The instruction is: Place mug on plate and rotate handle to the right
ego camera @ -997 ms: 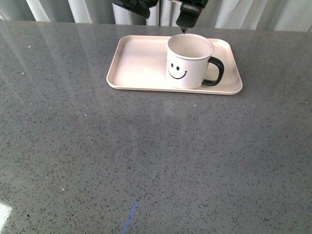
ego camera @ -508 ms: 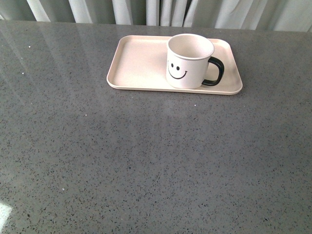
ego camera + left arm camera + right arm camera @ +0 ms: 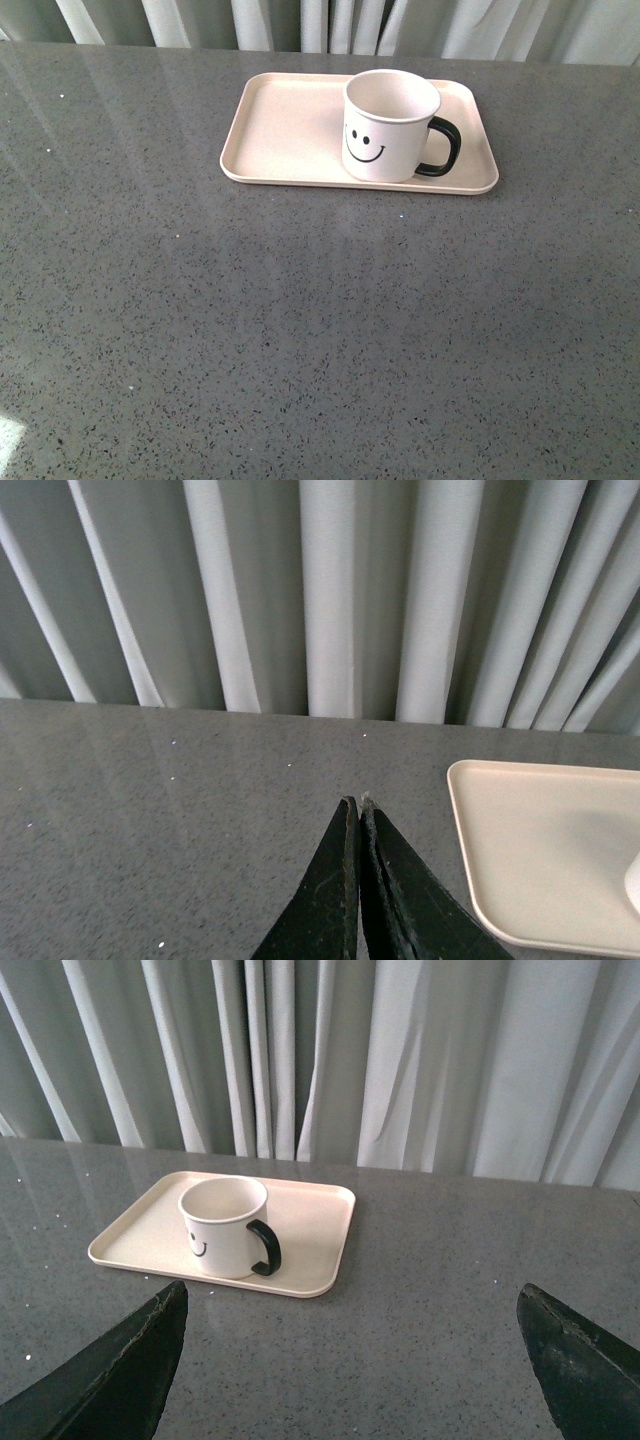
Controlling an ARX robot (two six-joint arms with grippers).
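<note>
The cream-white mug (image 3: 388,128) with a black smiley face stands upright on the right part of the pale pink plate (image 3: 285,125) at the far side of the table. Its black handle (image 3: 443,148) points to the right in the front view. The right wrist view also shows the mug (image 3: 222,1227), its handle (image 3: 267,1250) and the plate (image 3: 318,1230), well ahead of my open right gripper (image 3: 350,1295), which holds nothing. My left gripper (image 3: 357,800) is shut and empty, with a corner of the plate (image 3: 530,840) beside it. Neither arm appears in the front view.
The grey speckled table (image 3: 300,320) stretches wide around the plate. Pale grey curtains (image 3: 300,20) hang just behind its far edge.
One second ago dark gripper parts hung above the mug at the top of the front view; they have withdrawn out of view. The mug and plate have stayed put.
</note>
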